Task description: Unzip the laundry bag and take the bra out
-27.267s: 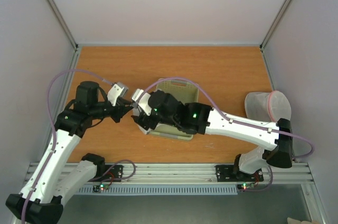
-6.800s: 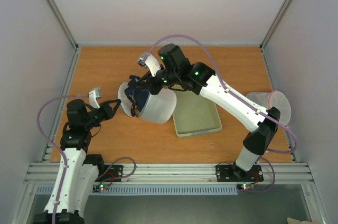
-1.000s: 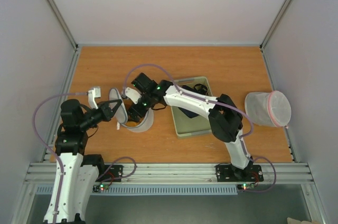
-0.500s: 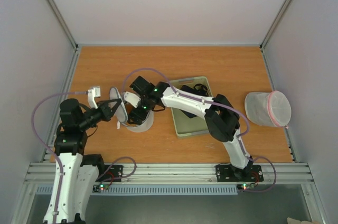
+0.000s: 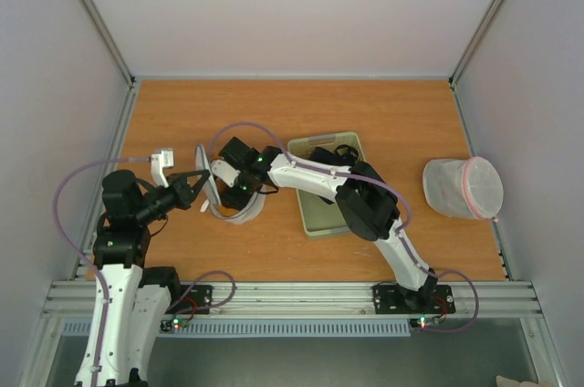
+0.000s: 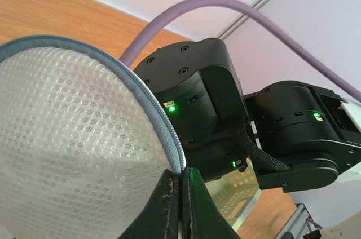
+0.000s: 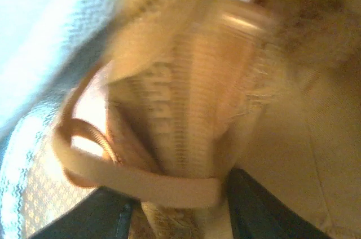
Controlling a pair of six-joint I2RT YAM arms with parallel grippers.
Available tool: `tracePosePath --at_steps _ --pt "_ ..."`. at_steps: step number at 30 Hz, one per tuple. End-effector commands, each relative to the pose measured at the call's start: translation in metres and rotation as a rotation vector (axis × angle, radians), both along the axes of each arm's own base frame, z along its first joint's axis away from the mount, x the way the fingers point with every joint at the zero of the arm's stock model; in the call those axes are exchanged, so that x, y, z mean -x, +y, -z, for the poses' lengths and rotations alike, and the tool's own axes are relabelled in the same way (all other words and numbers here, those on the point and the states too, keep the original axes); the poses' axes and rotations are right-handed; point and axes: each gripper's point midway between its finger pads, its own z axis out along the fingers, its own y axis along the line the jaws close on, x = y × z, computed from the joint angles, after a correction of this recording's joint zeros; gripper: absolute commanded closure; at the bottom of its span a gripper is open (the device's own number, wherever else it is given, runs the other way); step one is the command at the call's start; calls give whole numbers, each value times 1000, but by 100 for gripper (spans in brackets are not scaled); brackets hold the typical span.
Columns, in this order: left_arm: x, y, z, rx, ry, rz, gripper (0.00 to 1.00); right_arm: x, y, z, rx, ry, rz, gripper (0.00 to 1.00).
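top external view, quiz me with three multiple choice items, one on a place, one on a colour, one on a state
1. Where is the pink-rimmed bag?
A in the tray
B at the right side of the table
C beside the left arm's base

2. What colour is the tray?
A red
B black
C pale green

3. How is the left end effector?
A shut on the rim of the laundry bag
B open over the tray
C open, lying flat on the wood

Answers:
1 B, it sits alone, far right of the tray.
2 C, its bare floor and rim show pale green.
3 A, the left wrist view shows it pinched closed on the rim.
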Motion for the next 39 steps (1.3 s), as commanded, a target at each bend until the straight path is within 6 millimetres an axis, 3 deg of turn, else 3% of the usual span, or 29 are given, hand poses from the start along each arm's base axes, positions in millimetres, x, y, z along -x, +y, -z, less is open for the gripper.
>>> tracePosePath --at_steps 1,5,6,15,27,35,39 --pt "1 -2 -8 10 -35 17 99 -10 8 -5 -17 -54 35 66" --pt "1 -2 -6 9 -28 14 99 -11 11 -27 -60 -73 36 95" --pt "0 -1 -4 7 -24 10 99 -12 10 -34 -68 -82 41 99" --pt "-1 4 1 -20 -14 -20 99 -10 -3 -122 -239 -132 74 99" --pt "-1 5 2 -29 -16 -26 99 -10 -29 -189 -454 -68 99 99" --pt "-1 5 3 -33 -17 -26 99 24 -39 -301 -840 -28 -105 99" --pt "-1 5 3 -31 -16 -25 99 4 -68 -327 -910 -44 -2 99"
